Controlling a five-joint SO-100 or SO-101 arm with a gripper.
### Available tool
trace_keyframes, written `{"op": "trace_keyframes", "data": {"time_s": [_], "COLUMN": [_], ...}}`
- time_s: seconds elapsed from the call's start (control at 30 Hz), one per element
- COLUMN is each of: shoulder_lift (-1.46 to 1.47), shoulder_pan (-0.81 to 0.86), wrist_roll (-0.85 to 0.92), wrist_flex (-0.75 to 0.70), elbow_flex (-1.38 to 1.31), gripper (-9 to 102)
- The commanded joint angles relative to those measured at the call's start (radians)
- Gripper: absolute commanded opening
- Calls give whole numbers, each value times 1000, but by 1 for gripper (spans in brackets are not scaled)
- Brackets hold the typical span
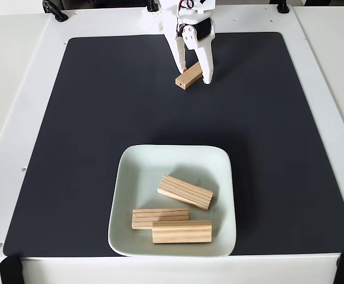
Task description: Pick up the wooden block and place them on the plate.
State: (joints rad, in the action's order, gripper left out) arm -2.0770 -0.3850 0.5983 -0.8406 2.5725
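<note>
Surface: black mat (101, 136) on a white table (18, 71), fixed view.
Gripper (194, 76): at the mat's far edge, fingers astride one wooden block (189, 76), pinching it or not, cannot tell; lifted or resting, cannot tell. Block's long axis runs diagonally, crossing the fingers.
Plate (120, 195): well apart, toward the near edge, slightly left.
Plate contents: three blocks (185, 192), one angled, two side by side.
Judgement: last block to carry.
</note>
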Motion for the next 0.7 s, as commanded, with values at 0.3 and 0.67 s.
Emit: {"op": "trace_keyframes", "data": {"time_s": [0.3, 0.67], "shoulder_lift": [8, 5], "shoulder_pan": [-37, -37], "wrist_roll": [-9, -9], "wrist_flex": [11, 17], "elbow_flex": [6, 61], "gripper": [25, 0]}}
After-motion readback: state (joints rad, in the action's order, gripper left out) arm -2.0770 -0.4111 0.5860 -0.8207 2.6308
